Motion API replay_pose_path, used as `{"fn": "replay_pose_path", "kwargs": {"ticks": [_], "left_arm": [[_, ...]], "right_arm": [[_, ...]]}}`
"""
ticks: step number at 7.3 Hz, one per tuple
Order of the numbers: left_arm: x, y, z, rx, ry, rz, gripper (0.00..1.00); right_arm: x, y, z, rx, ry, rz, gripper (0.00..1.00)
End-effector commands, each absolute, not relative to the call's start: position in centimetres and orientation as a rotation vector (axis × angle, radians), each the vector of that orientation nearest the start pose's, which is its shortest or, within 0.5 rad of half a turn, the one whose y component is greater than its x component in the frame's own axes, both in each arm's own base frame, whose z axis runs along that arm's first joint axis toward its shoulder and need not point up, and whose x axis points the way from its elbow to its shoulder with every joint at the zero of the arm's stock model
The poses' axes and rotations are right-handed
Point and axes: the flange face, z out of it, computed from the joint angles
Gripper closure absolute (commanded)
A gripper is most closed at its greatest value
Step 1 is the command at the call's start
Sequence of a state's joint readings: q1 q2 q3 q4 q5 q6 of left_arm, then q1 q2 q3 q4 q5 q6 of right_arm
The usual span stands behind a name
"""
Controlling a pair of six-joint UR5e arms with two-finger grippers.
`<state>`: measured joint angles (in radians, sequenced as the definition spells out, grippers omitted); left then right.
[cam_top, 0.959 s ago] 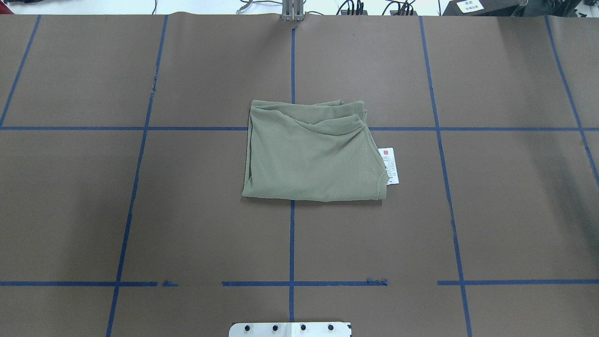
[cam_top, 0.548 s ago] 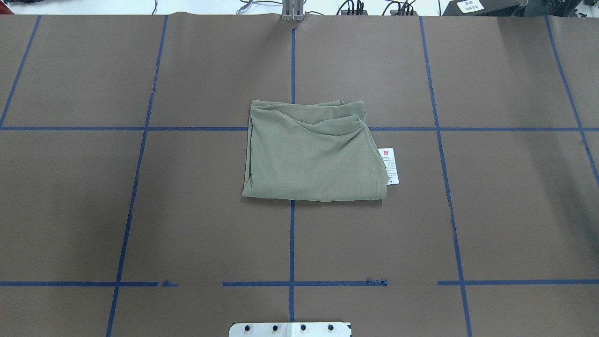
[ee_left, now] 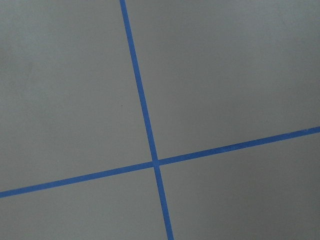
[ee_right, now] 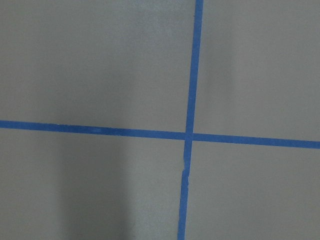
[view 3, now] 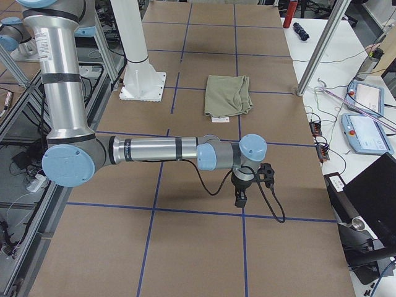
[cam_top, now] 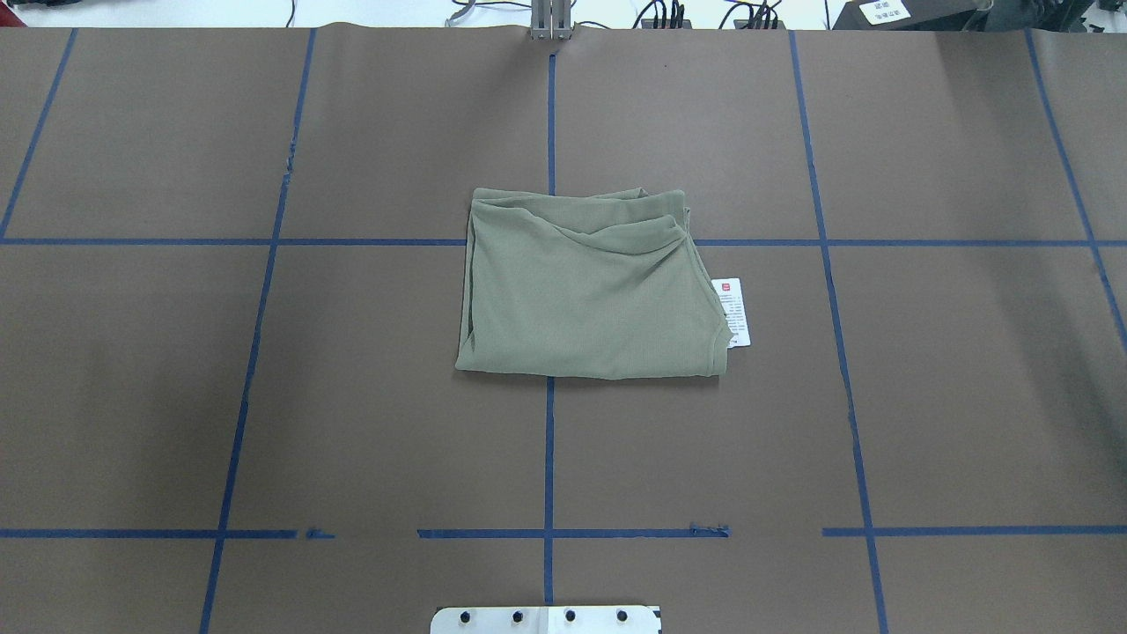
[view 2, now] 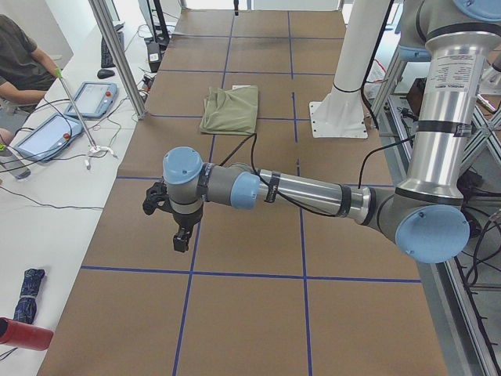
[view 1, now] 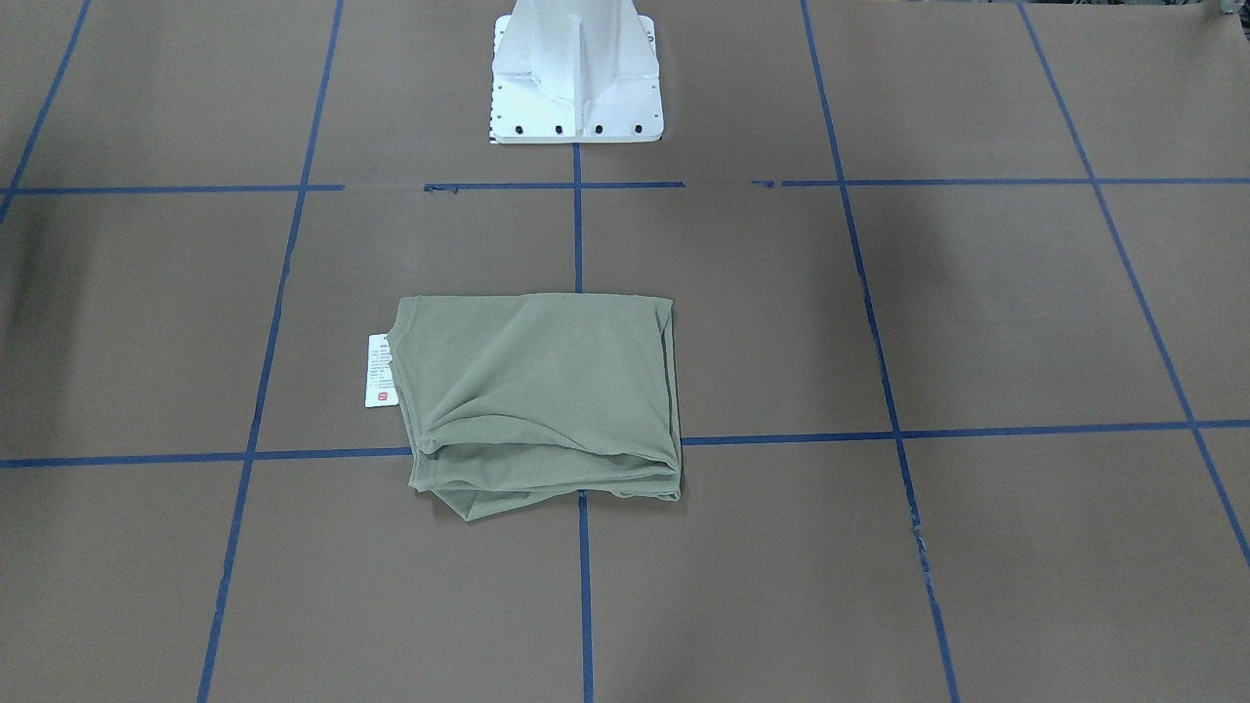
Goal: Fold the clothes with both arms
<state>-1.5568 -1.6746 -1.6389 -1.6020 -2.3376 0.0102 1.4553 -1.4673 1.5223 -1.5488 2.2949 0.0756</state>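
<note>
Left arm (view 2: 305, 190) reaches level over the tabletop's (view 2: 250, 321) left end, left gripper (view 2: 181, 241) pointing down. Right arm (view 3: 154, 149) does likewise at the right end, right gripper (view 3: 240, 199) down. Whether either gripper is closed cannot be told.

The folded sage-green shirt (cam_top: 590, 291) is soft, matt, finely ribbed knit cloth. At its 3 o'clock edge lies a smooth white paper hang tag (cam_top: 735, 311). The brown bench cover (cam_top: 968, 396) looks matt and papery, crossed by blue tape lines (cam_top: 548, 458). The silver-tubed left arm (view 2: 313, 190) is satin metal with smooth light-blue plastic caps (view 2: 182, 164).

Shirt (cam_top: 585, 291) lies centred on the table (cam_top: 880, 396), tag (cam_top: 733, 310) seemingly under its right edge.
</note>
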Motion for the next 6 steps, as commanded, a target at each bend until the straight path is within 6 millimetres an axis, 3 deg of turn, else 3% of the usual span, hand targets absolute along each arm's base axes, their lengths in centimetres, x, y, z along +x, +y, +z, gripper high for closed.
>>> {"fn": "replay_pose_path", "kwargs": {"ticks": [1,3,4,5,6], "left_arm": [[-5.4,-55.6,58.0,0.164,0.772,0.041,0.00],[-5.6,-55.2,54.8,0.216,0.770,0.056,0.00],[-5.4,-52.0,54.0,0.235,0.803,0.070,0.00],[-5.4,-48.6,54.5,0.232,0.797,0.070,0.00],[-5.2,-48.7,54.2,0.235,0.803,0.075,0.00]], "right_arm": [[-0.2,-54.4,63.2,-0.003,-0.726,-0.079,0.00],[-0.2,-54.1,63.4,0.000,-0.729,-0.088,0.00],[0.0,-53.5,63.0,-0.011,-0.743,-0.069,0.00],[0.0,-53.0,63.5,-0.016,-0.744,-0.068,0.00],[0.2,-52.5,62.8,0.002,-0.731,-0.073,0.00]]}}
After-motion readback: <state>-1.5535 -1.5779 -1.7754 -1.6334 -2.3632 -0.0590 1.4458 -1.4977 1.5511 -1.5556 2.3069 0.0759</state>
